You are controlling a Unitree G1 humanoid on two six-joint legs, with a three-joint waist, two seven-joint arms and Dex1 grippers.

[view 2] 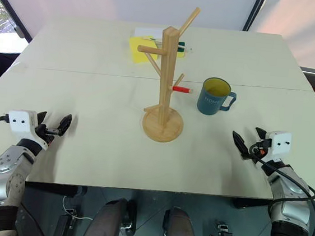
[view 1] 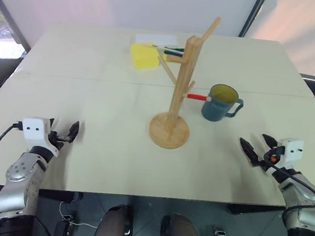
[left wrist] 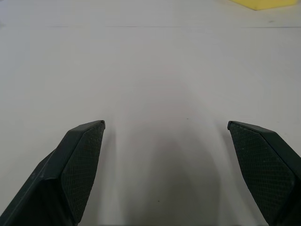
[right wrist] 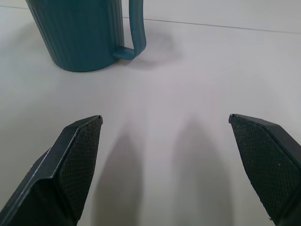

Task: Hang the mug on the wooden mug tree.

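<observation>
Teal-blue mug (view 1: 221, 103) stands upright just right of the wooden mug tree (view 1: 175, 92); both the right gripper (view 1: 259, 148) and the left gripper (view 1: 66, 132) gape wide, empty. A careless reach could knock the tree's red-tipped peg (view 1: 195, 96).

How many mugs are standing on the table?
1. The mug stands upright on the table, to the right of the wooden mug tree, ahead of the right pincer.
</observation>
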